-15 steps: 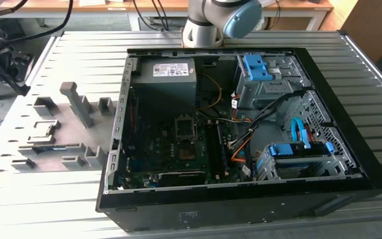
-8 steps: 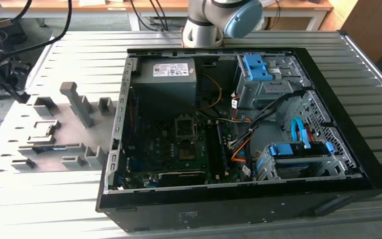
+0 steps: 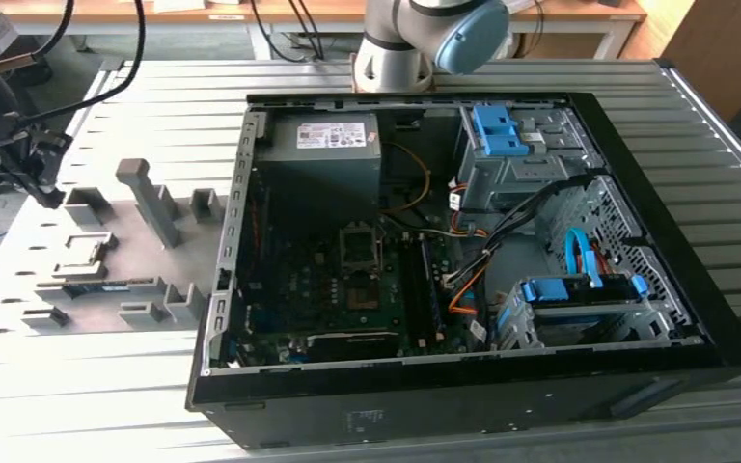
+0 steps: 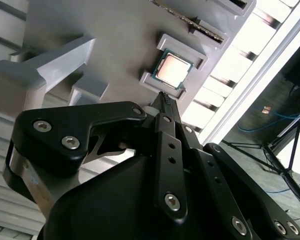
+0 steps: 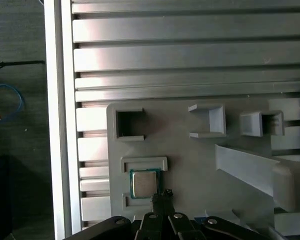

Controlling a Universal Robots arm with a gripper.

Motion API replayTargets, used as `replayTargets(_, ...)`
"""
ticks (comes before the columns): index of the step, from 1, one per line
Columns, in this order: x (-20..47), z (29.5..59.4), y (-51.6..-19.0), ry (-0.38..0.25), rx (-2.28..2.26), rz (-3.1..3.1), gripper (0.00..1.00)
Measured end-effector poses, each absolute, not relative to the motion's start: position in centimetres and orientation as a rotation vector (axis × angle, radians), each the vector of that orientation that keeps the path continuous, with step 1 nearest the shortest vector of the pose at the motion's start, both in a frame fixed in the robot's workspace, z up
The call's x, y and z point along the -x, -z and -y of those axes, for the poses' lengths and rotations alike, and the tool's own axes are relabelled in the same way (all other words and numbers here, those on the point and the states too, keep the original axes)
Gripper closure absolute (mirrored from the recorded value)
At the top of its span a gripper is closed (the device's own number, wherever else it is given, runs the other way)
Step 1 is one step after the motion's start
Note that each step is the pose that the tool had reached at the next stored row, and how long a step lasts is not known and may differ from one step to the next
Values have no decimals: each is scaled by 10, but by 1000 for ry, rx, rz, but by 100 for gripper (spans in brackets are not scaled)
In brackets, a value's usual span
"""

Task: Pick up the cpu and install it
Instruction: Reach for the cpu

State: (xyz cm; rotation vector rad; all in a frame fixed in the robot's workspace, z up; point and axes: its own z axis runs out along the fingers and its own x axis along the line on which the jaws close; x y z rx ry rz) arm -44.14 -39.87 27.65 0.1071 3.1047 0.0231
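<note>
No legible txt anywhere, incl. PSU label (image 3: 337,135).

Ribbed aluminium table (image 3: 88,405), wooden desk (image 3: 100,14) behind, dark floor (image 5: 15,150), blue cable (image 5: 20,102)

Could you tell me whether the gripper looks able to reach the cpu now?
Probably yes: the gripper hangs just beside the cpu, which lies uncovered in its grey holder, nothing between.

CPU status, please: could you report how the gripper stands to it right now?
Shut gripper, empty, tip beside the cpu. It sits in the grey tray recess, not lifted. Nothing covering it.
</note>
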Motion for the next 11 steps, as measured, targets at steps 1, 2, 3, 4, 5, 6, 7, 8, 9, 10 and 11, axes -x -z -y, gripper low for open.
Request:
replayTargets(1,441,399,-275,-23,-107,-3105,90)
replayTargets(2,441,399,-273,-23,-107,-3105,90)
replayTargets(3,441,399,-271,-23,-107,-3105,90)
replayTargets(4,441,399,-269,-23,-107,-3105,90)
replayTargets(5,441,399,-269,-23,-107,-3105,90)
replayTargets(6,441,399,-269,-23,-107,-3105,90)
replayTargets(7,441,399,-269,-23,-107,-3105,90)
replayTargets(8,441,399,-269,-23,-107,-3105,90)
replayTargets(9,441,399,-269,-23,-107,-3105,90)
replayTargets(10,441,399,-268,-23,-107,-3105,90)
replayTargets(11,441,399,-268,-23,-107,-3105,90)
